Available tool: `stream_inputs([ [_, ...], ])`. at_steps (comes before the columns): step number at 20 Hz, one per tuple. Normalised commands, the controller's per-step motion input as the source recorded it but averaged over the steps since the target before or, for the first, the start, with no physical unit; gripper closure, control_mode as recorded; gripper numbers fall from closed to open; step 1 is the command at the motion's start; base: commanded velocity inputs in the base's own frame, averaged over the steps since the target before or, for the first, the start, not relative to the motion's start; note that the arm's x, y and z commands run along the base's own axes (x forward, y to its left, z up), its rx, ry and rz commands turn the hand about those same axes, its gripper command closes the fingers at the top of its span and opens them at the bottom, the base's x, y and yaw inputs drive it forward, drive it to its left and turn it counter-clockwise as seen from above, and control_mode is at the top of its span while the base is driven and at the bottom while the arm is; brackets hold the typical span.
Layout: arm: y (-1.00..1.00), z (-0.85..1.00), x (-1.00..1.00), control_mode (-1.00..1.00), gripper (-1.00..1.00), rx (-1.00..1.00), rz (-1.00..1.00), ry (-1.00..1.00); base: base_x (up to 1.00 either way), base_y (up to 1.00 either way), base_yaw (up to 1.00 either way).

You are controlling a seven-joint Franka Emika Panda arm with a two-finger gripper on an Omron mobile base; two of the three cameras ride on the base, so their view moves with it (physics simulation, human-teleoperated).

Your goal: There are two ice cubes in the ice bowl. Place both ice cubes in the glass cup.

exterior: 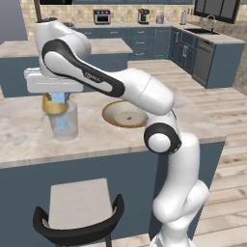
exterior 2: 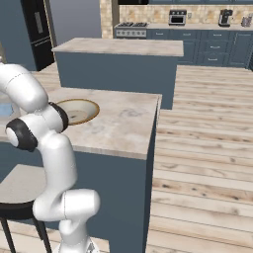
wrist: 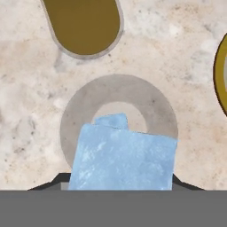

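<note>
- The arm (exterior: 111, 82) is being stretched out leftward, elbow bent low.
- The gripper (exterior: 58, 98) is being pointed straight down.
- An ice cube (wrist: 122, 157) is being clamped between its fingertips.

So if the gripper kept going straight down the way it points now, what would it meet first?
The gripper holds an ice cube directly above the glass cup. Straight on, that cube would enter the cup's open mouth and likely meet the other ice cube already inside; the depth between them is unclear.
</note>
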Motion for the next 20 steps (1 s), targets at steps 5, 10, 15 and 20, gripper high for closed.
stream_inputs([
  [5, -0.03, -0.29, 0.0, -1.0, 1.0, 0.0, 0.0, -0.06, 0.0, 0.0, 0.0],
  [10, -0.09, -0.33, 0.0, -1.0, 1.0, 0.0, 0.0, -0.06, 0.0, 0.0, 0.0],
  [15, -0.28, -0.1, 0.04, -1.0, -1.0, 0.0, 0.0, -0.14, 0.0, 0.0, 0.0],
  [20, -0.31, 0.43, 0.03, -1.0, -1.0, 0.05, -0.01, -0.34, 0.0, 0.0, 0.0],
])
